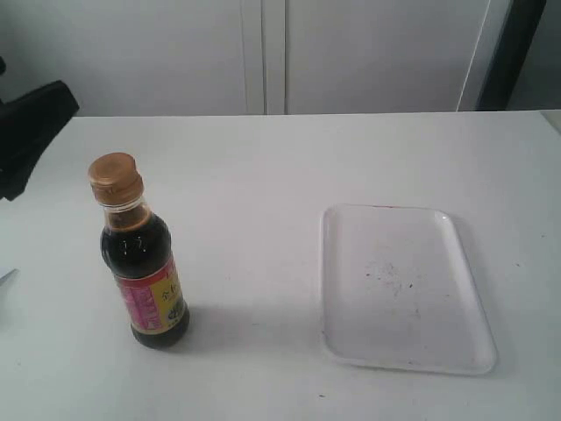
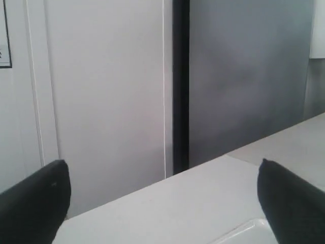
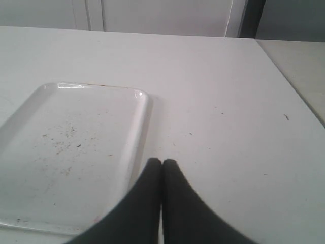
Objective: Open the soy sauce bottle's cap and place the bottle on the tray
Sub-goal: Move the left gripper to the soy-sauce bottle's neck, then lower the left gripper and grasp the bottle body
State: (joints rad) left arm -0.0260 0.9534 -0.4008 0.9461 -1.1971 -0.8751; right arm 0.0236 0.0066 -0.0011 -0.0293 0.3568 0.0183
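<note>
- Glass soy sauce bottle (image 1: 145,263): stands upright on the white table (image 1: 263,175), on the left arm's side, well apart from the tray (image 1: 351,324). Neither wrist view shows it.
- Golden-brown cap (image 1: 115,178): sits on the neck with its lid down. The opening step is judged not yet done.
- White tray: lies flat on the right arm's side and carries nothing but a few dark specks.
- Left gripper (image 2: 162,168): fingers spread wide, nothing between them. Its camera faces the cabinet fronts (image 2: 101,101) beyond the table edge, not the bottle.
- Right gripper (image 3: 162,163): fingers pressed together, pinching nothing, positioned near a long edge of the tray (image 3: 61,152).
- Hazard, tipping: the bottle is tall on a narrow base. A sideways push on the cap without the body braced is likely to topple it.
- Hazard, slip: smooth glass offers little friction. A grip taken high on the rounded shoulders may slide off.
- Hazard, spill: once the lid is open, any tilt during transfer can let dark liquid out of the spout onto the table or tray.
- Hazard, placement: the tray's low raised rim can catch the bottle's base if the approach is too low, and the tray itself may shift under contact.
</note>
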